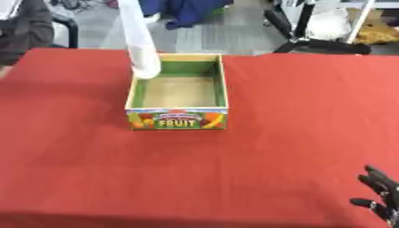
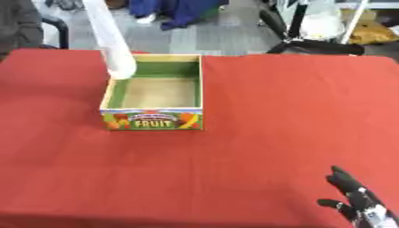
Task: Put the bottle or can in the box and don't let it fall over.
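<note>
The box (image 1: 177, 99) stands on the bench (image 1: 296, 116), a little left of the middle and towards the far side. It is an open-topped carton with green inner walls and a pale brownish floor; its front panel carries a bright band of fruit pictures and the word FRUIT. Nothing shows inside it. No bottle or can shows anywhere on the bench in either view.

At the box's far left corner a long white blurred shape (image 1: 140, 42) comes down slanting from the upper edge of the view. Its rounded lower end lies over the box's left rim near that corner; whether it touches the rim cannot be told, nor what the shape is.

The bench is covered in a plain red cloth that fills most of the view, its far edge running across just behind the box.

The right hand (image 2: 355, 200) shows in the lower right corner, black with silver at the base, well apart from the box. Its fingers point upward and are spread and fairly straight, holding nothing, so it is open and idle. The left hand shows in neither view.

Beyond the bench lies a grey floor with dark clothing (image 1: 191, 11) and black stands (image 1: 311, 42) on it
</note>
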